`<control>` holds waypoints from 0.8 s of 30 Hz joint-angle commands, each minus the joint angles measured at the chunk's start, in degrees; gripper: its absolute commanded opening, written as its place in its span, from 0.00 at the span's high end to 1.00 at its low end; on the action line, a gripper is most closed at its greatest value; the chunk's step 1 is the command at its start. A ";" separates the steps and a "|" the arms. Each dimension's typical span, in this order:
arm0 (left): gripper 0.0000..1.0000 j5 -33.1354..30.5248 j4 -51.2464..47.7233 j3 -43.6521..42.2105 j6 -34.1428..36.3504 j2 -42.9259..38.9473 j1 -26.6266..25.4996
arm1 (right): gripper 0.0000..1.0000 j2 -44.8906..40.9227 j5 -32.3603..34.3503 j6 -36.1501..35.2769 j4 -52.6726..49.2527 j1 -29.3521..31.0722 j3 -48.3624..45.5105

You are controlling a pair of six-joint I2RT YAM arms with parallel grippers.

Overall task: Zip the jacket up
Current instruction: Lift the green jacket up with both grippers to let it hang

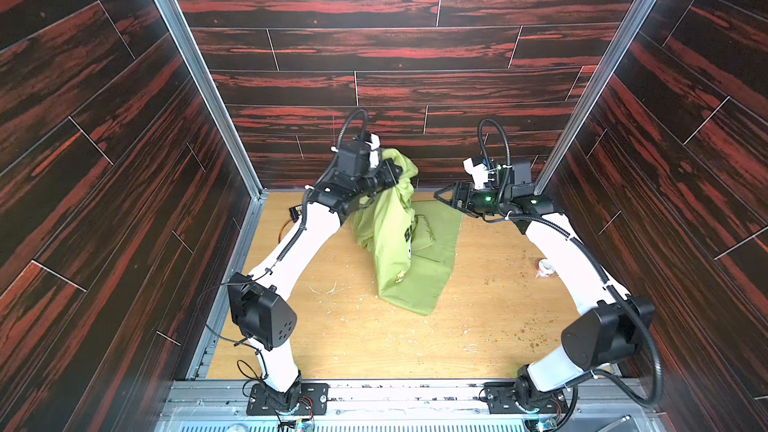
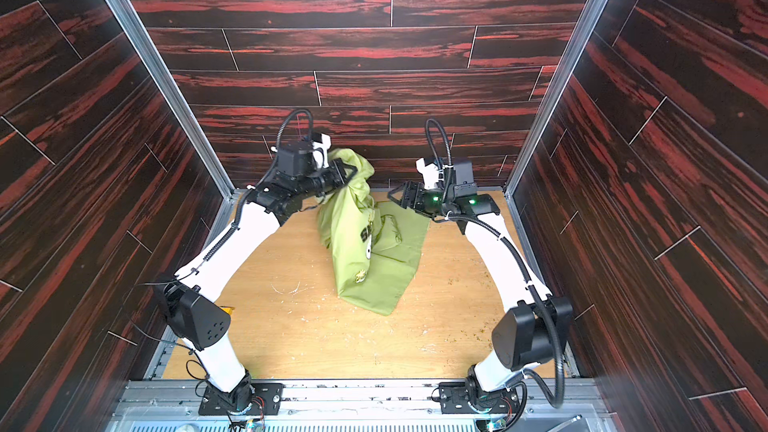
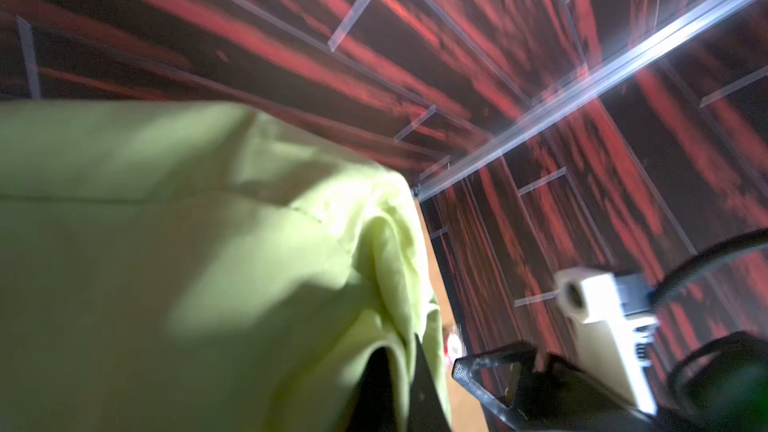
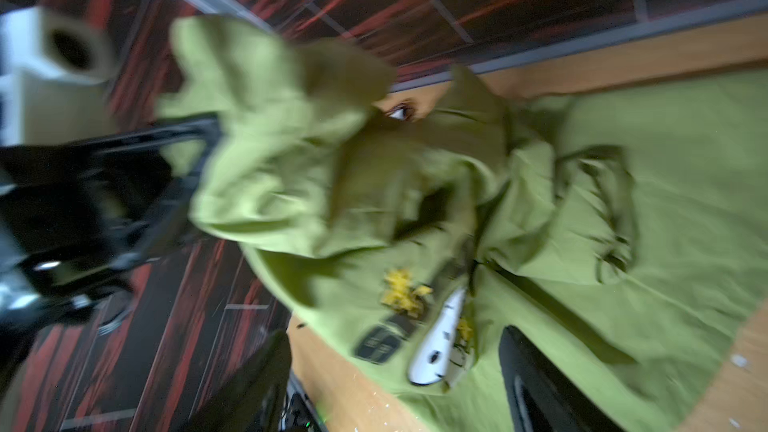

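Arms, nearest you: left arm [image 1: 262, 317] and right arm [image 1: 598, 338] bend in over the far half of the table, elbows out, leaving you a clear look at the middle
Table: the wooden table [image 1: 478, 326] bears the garment's lower part; crumbs scattered about
Jacket: the jacket [image 1: 405, 268] sits mid-table toward the far edge, top hoisted off the wood, hem spread flat on it; probably lifted to shake the fronts loose, as you can't find the zipper in any view
Left gripper: the left gripper [image 1: 394, 175] is clamped on a bunch of upper cloth, carrying its weight
Right gripper: the right gripper [image 1: 441, 197] has its jaws spread and empty, just beside the hanging cloth, not touching; likely placed to catch a second edge
Print: dark lettering [image 1: 409, 234] creased into a fold, so you're probably facing the back panel
Stray: small white object [image 1: 545, 268] near the right arm, well apart from the cloth
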 commanded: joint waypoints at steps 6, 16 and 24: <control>1.00 -1.90 0.18 2.86 0.02 0.60 -1.45 | 0.16 -3.28 -2.07 0.98 5.91 6.82 -8.12; 1.00 -4.10 -1.22 6.22 -0.12 -0.25 -1.45 | 0.13 3.47 7.77 2.13 6.40 11.05 -9.26; 1.00 -5.67 -1.69 3.28 -0.30 -4.93 -1.45 | 0.52 8.71 6.48 5.13 10.22 11.00 -6.40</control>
